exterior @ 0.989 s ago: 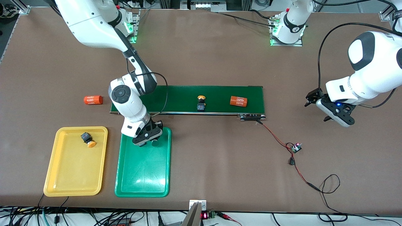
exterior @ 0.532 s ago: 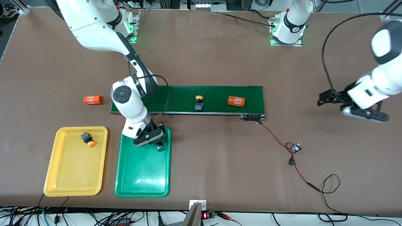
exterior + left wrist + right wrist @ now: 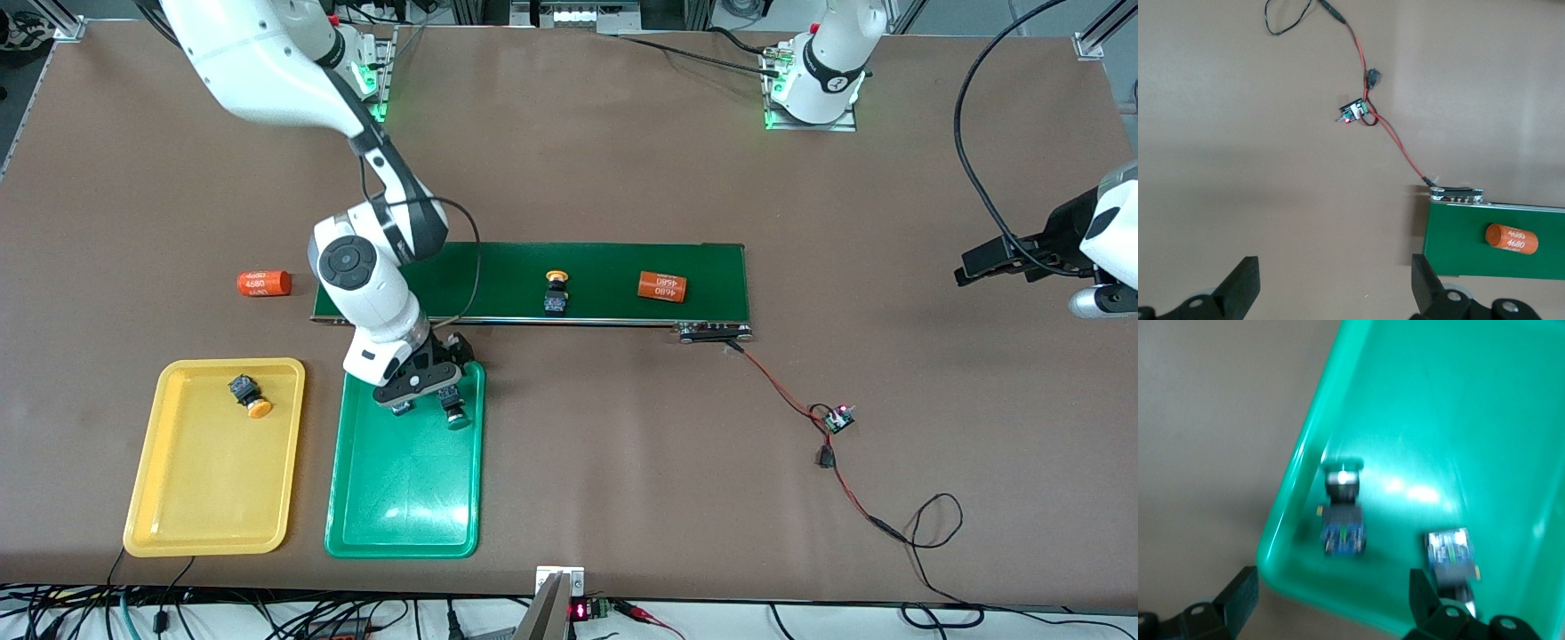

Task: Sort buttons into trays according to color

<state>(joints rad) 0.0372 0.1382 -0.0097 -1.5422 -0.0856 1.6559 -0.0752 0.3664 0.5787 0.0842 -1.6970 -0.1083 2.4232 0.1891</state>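
Right claw (image 3: 425, 396), fingers spread and empty, over the green tray (image 3: 404, 498), where two green buttons (image 3: 1343, 510) lie. One yellow button (image 3: 249, 396) lies in the yellow tray (image 3: 178, 507), another (image 3: 556, 292) on the conveyor belt (image 3: 605, 267). Left claw (image 3: 1331, 287) open, waiting above the counter (image 3: 622, 444).

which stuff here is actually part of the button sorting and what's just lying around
Part of the job:
- yellow tray holding one yellow button
- green tray holding two green buttons
- yellow button on the belt
- right gripper, open over the green tray
- left gripper, open, waiting

Lying about:
- orange cylinder on the belt
- orange cylinder on the table
- conveyor belt
- small circuit board with its wires
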